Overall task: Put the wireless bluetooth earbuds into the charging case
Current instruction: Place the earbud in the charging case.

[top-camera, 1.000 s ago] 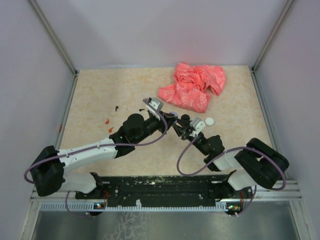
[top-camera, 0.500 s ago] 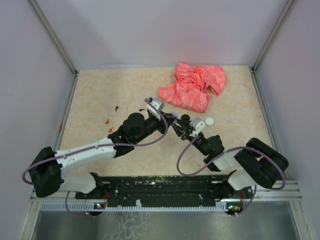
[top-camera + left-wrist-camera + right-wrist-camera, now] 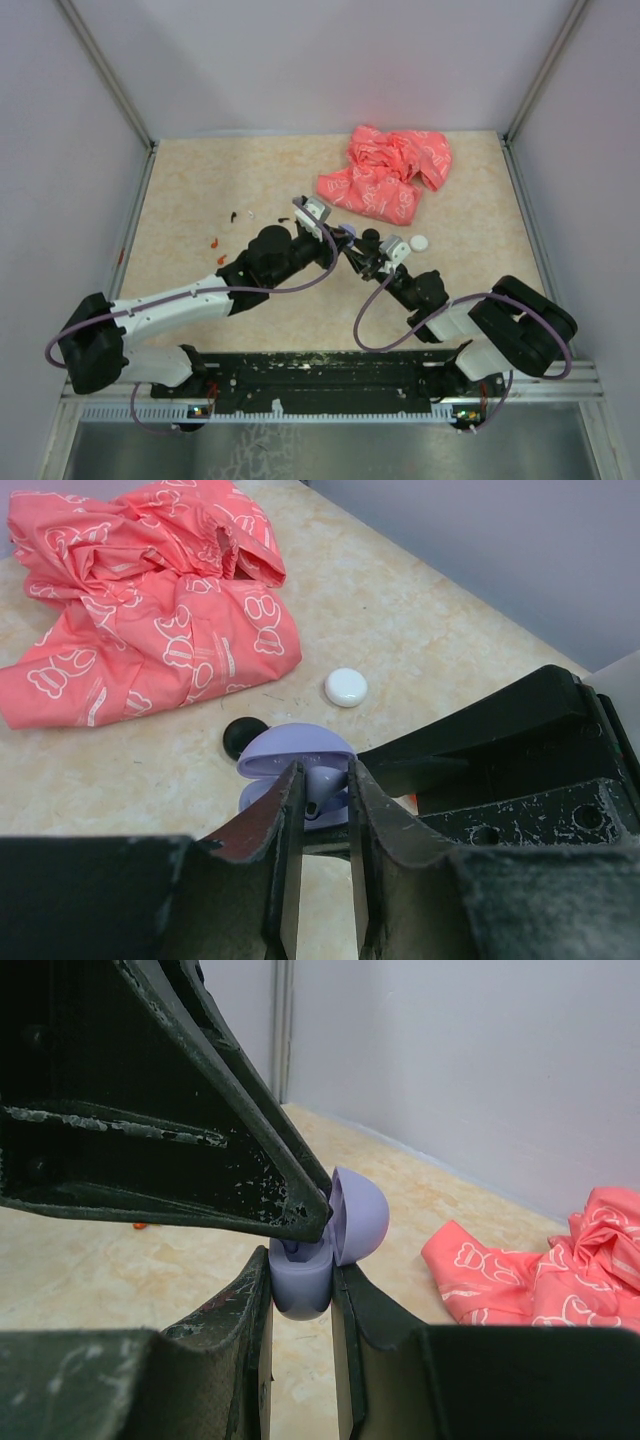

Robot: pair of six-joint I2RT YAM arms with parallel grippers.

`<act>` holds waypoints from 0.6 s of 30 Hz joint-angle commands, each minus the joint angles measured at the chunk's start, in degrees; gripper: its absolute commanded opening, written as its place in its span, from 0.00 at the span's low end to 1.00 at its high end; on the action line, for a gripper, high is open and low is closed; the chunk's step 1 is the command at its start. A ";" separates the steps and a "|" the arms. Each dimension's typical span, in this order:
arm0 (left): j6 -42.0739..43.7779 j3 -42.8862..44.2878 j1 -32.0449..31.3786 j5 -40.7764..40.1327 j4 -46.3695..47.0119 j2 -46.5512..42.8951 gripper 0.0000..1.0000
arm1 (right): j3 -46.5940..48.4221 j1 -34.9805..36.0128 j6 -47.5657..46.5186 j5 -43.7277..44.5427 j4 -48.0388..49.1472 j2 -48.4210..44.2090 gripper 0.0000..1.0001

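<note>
Top: 1 charging case [image 3: 347,232] mid-frame, mostly hidden; approx 3 tiny earbuds [image 3: 233,215] left of centre, blurry. L wrist: L jaws barely apart, grip unclear; 1 white disc [image 3: 345,687], 1 black disc [image 3: 243,735], 1 pink cloth [image 3: 150,610]. R wrist: R jaws clamped on case, lid [image 3: 355,1215] up.

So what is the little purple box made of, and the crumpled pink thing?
The purple case looks like smooth hard plastic, matte with a soft sheen: rounded moulded lid, no weave. The pink thing looks like thin soft cloth, maybe cotton: it lies in folds and wrinkles, with a white print.
</note>
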 commanded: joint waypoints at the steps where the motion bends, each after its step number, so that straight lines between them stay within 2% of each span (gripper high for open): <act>1: 0.71 2.11 -0.55 0.55 -0.73 0.77 0.31 | 0.69 0.32 1.14 -0.46 8.94 -0.44 0.00; 13: 0.87 2.03 -0.55 0.93 -1.86 -2.59 0.61 | -0.13 0.28 2.03 -0.77 9.45 -0.75 0.00; 18: 0.88 4.14 -0.43 1.60 -7.92 -6.11 0.73 | -1.01 -0.21 2.74 -2.57 7.00 -2.72 0.00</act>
